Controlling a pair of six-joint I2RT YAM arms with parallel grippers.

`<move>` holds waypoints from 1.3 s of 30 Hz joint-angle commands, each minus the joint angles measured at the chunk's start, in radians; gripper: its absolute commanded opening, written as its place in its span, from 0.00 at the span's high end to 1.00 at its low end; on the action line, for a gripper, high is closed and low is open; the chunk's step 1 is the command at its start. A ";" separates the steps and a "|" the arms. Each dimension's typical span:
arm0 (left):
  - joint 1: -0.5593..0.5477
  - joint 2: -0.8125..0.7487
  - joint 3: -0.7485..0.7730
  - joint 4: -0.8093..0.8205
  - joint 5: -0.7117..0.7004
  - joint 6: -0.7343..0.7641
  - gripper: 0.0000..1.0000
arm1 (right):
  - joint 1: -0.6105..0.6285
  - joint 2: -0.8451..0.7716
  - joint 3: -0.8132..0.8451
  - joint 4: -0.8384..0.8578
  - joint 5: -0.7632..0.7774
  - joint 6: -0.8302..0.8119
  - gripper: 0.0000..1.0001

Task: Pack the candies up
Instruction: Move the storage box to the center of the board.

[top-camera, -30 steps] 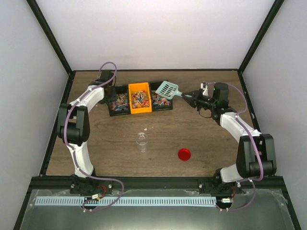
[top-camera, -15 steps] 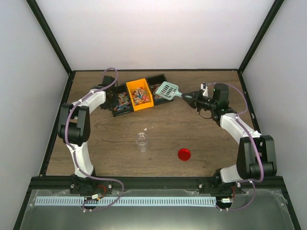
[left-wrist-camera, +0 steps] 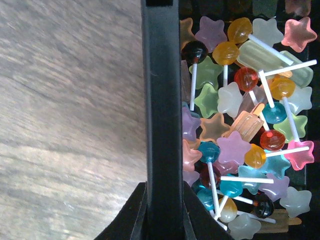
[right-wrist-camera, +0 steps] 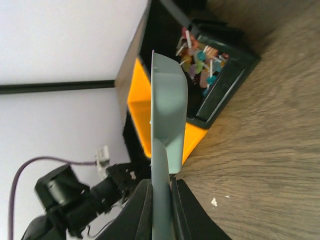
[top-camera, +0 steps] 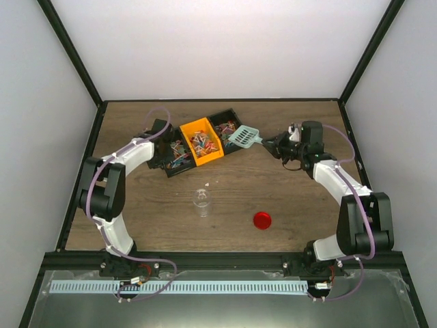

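Wooden table holds a black tray with an orange bin in its middle, lying askew near the far edge. The left gripper is clamped tight on the tray's left wall. The right gripper is closed on the handle of a teal scoop, whose head is at the tray's right end. A clear jar and a red lid stand apart, nearer the arms. Candies fill the tray's compartments.

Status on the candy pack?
Left gripper shut on bin wall. Right gripper shut on scoop, at candies. Jar open, lid apart.
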 commanded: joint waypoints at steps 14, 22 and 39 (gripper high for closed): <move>-0.092 -0.137 -0.138 0.006 0.066 -0.193 0.87 | 0.069 0.113 0.324 -0.429 0.307 0.091 0.99; -0.095 -0.192 -0.066 -0.103 0.012 -0.049 0.40 | 0.082 0.074 0.249 -0.348 0.291 0.101 0.99; -0.053 0.211 0.590 -0.044 0.261 0.726 0.22 | 0.082 0.041 0.170 -0.245 0.213 0.078 0.99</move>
